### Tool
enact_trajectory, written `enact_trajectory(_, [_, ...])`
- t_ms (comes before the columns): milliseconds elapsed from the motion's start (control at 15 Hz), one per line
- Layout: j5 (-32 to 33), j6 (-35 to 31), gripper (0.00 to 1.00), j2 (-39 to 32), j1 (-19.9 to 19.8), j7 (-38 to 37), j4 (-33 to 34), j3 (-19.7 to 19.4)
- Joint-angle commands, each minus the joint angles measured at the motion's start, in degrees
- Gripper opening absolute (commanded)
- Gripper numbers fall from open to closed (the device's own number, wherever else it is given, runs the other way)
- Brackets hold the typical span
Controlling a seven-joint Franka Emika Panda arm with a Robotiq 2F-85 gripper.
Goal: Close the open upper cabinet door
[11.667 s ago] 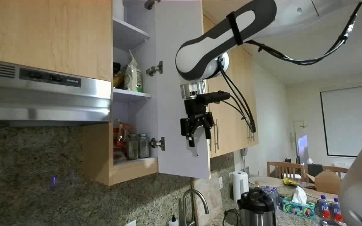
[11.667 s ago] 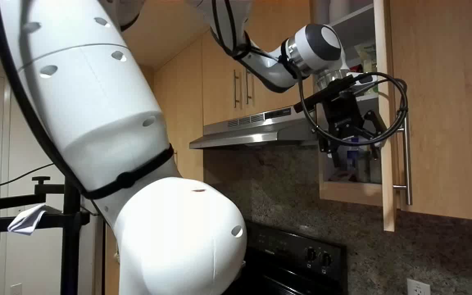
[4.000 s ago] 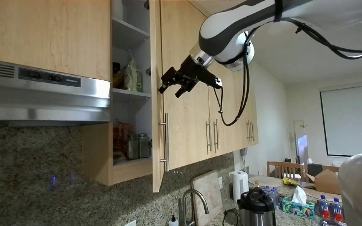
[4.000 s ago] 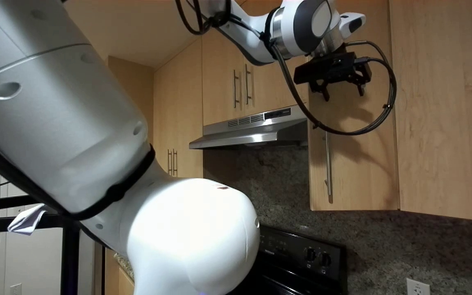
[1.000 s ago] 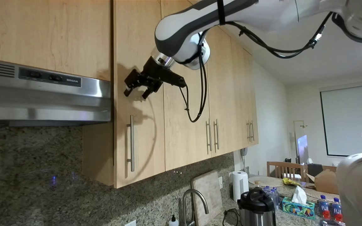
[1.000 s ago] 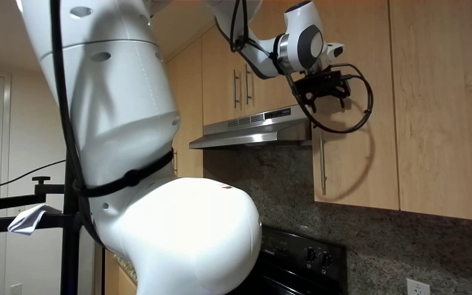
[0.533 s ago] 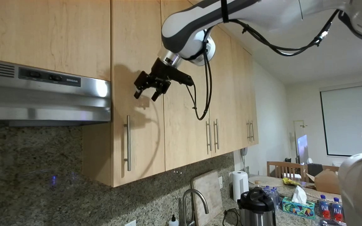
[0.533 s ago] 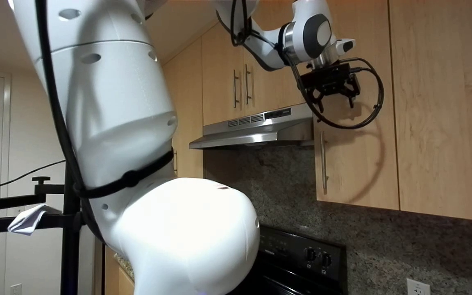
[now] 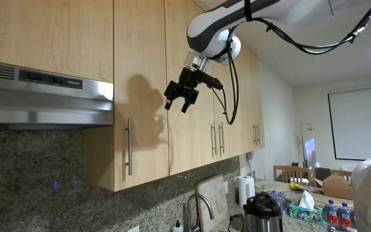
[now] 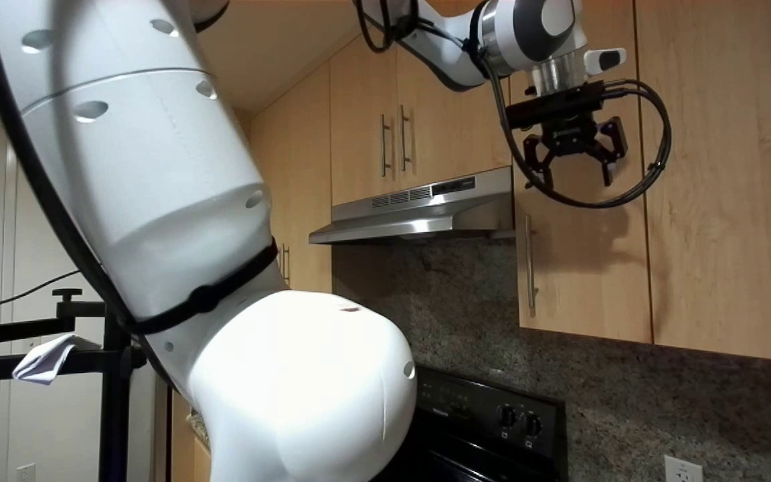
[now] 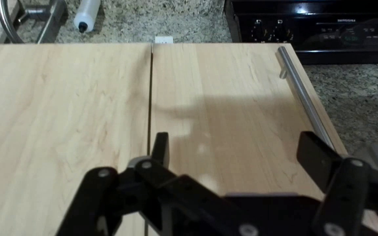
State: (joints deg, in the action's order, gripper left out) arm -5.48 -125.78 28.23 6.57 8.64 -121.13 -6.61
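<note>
My gripper (image 9: 176, 108) hangs near the middle of the frame in an exterior view, its two fingers spread wide and holding nothing. The cabinet door (image 9: 140, 64) lies to its left there, tall and upright, long axis running up and down, and its handle (image 9: 129, 146) follows the same line near the left edge. In both exterior views the door sits level with the next door (image 9: 190, 138), so I judge it closed and the job as good as done.

In the wrist view the door fills the middle, beyond my fingers: one finger overlaps the seam (image 11: 150, 98) between the two doors, left of centre, and the other seems to overlap the handle at right. In an exterior view my shadow (image 9: 143, 116) falls on the door apart from me, so I take it that I am off its face.

The next move, I think, turns on that gap: I should back straight out from the face, so no finger snags the handle. Should a last press be needed, the handle side looks the better place.
</note>
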Motion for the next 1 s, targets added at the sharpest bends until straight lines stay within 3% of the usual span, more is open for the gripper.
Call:
enact_trajectory(0, [-1.84,1.85,1.00,4.43,-3.02,-0.61,-6.56,-0.35])
enact_trajectory(533, [1.90,1.45,1.00,11.23,-8.16,-0.69,-21.05,-0.03])
enact_trajectory(933, [6.33,8.20,1.00,16.06,-8.71,1.40,-27.23,0.11])
